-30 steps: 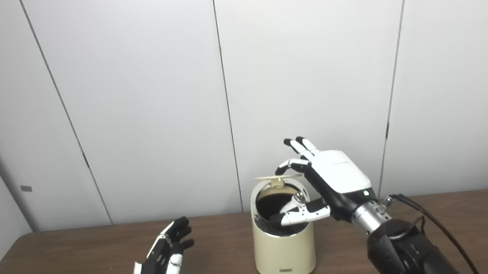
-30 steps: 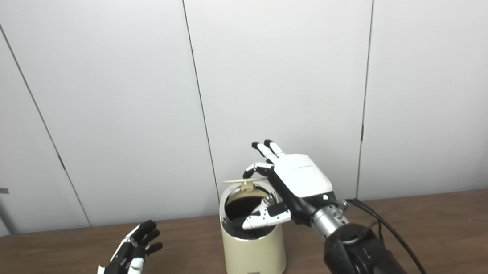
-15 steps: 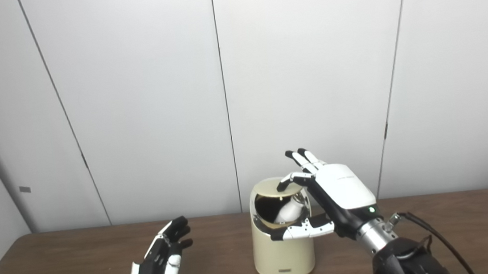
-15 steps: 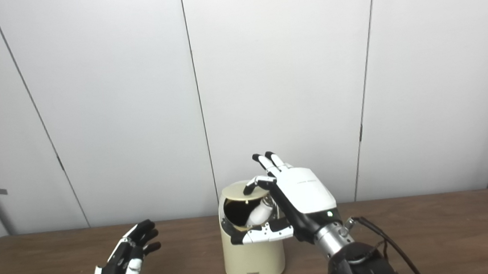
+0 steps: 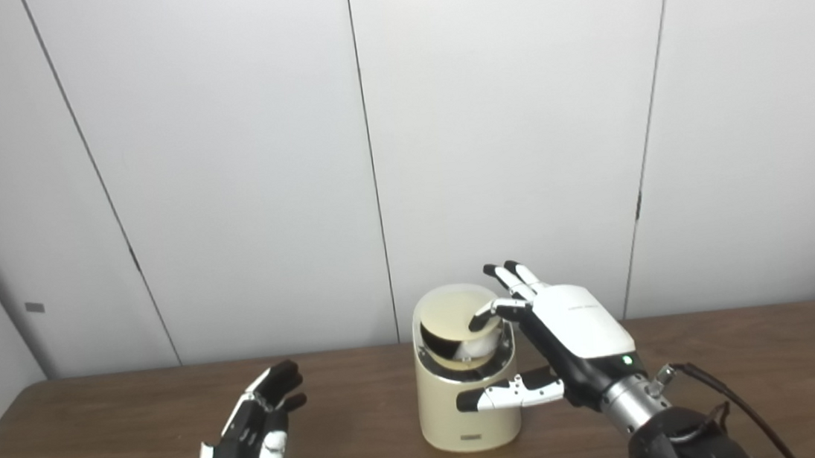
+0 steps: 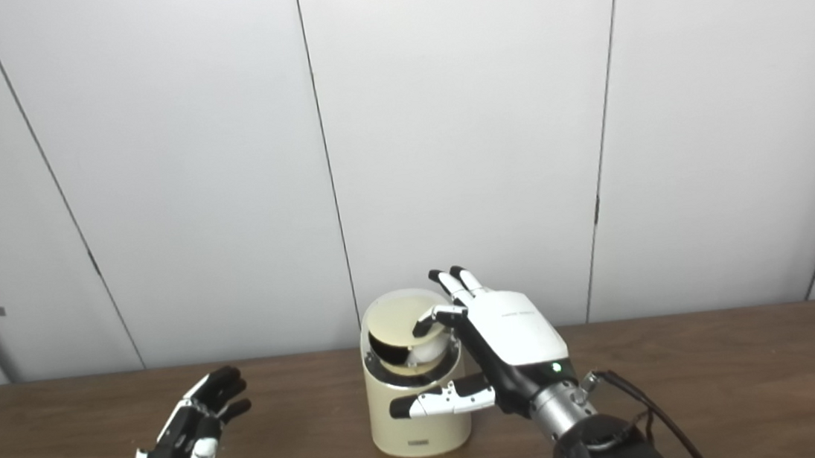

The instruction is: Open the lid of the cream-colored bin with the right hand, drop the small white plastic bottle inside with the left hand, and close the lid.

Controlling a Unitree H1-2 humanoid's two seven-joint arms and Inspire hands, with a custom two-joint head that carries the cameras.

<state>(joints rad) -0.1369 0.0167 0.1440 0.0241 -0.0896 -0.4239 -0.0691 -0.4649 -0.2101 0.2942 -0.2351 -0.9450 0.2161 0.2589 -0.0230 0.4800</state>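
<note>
The cream bin (image 5: 467,403) is seen upright on the brown table (image 5: 99,438), its lid (image 5: 453,316) tilted and nearly shut. The lid is touched by a fingertip of the right hand (image 5: 574,332), whose fingers are spread, gripping nothing. The white bottle (image 5: 480,343) is glimpsed inside the gap. The left hand (image 5: 253,449) is held open and empty, well apart.

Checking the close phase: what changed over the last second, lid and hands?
The right hand came down, a fingertip pushing the lid from flat-open to tilted, nearly shut over the bin. The white bottle now shows in the remaining gap. The left hand stayed open and empty over the table; the camera shifted slightly.
</note>
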